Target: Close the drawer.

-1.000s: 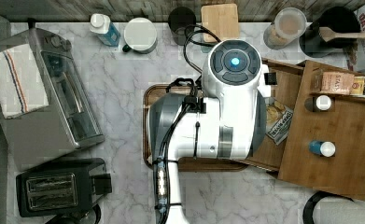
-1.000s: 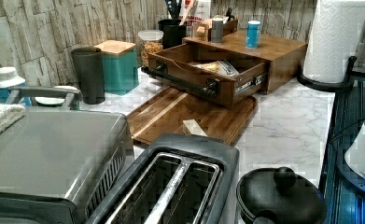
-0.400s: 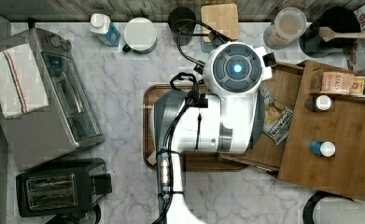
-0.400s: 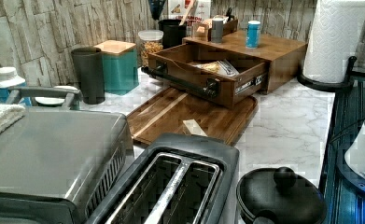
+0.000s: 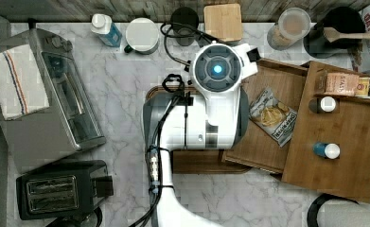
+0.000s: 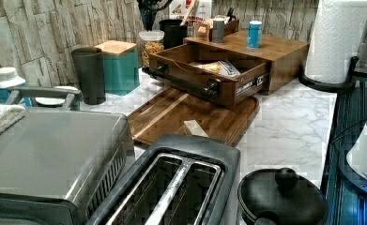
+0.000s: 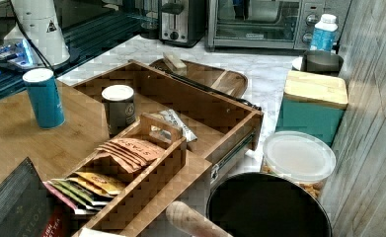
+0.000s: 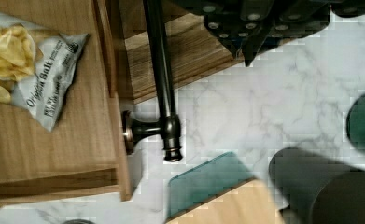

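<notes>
The shallow medium-brown wooden drawer (image 6: 204, 77) stands pulled well out of the flat wooden cabinet (image 6: 275, 51), its long black bar handle (image 8: 160, 70) running across the front. In the right view the slide rail shows along the drawer's side, and inside lies a silver bag of crisps (image 5: 271, 116) — flat on the drawer floor, near the cabinet end. On the cabinet top stand a blue bottle with a white cap (image 7: 43, 97) and a dark jar with a pale lid (image 7: 118, 108), beside a small wooden box of tea sachets (image 7: 131, 168).

From above, the white robot arm (image 5: 206, 109) hangs over the drawer's front edge, covering the handle in the top view. The wrist view shows the dark gripper (image 8: 245, 28) above the white marbled tabletop (image 8: 273, 102), just beside the handle's bar and clear of it — whether it is released or clenched I cannot tell.

Below the drawer's front lies a flat dark wooden tray with rounded corners (image 6: 190, 117), a small pale block (image 6: 194, 127) resting on it. Off the drawer's end sit a teal canister with a wooden lid (image 6: 119, 65) and a tall dark cup (image 6: 89, 75). In the left view's foreground are a black toaster (image 6: 172, 183) and a steel toaster oven (image 6: 49, 164).
</notes>
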Available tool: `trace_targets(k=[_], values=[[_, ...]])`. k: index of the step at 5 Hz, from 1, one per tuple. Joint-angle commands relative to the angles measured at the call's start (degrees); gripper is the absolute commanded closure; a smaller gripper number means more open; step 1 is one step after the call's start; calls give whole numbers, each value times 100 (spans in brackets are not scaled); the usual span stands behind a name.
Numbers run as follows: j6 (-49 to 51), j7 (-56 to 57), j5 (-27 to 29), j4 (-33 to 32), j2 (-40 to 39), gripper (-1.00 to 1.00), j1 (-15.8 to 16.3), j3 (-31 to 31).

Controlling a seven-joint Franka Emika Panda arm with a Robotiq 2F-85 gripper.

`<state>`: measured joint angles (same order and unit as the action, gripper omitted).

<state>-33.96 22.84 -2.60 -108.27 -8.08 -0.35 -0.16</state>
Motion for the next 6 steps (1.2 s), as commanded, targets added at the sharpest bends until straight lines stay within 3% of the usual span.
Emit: trace_targets(k=[1,5,6], values=[[-350,904,-716,-167,-817,100,227,65],[-650,698,-792,-377,-1344,100,50,-187],[-547,1062,-512,-293,-1412,100,-114,-183]])
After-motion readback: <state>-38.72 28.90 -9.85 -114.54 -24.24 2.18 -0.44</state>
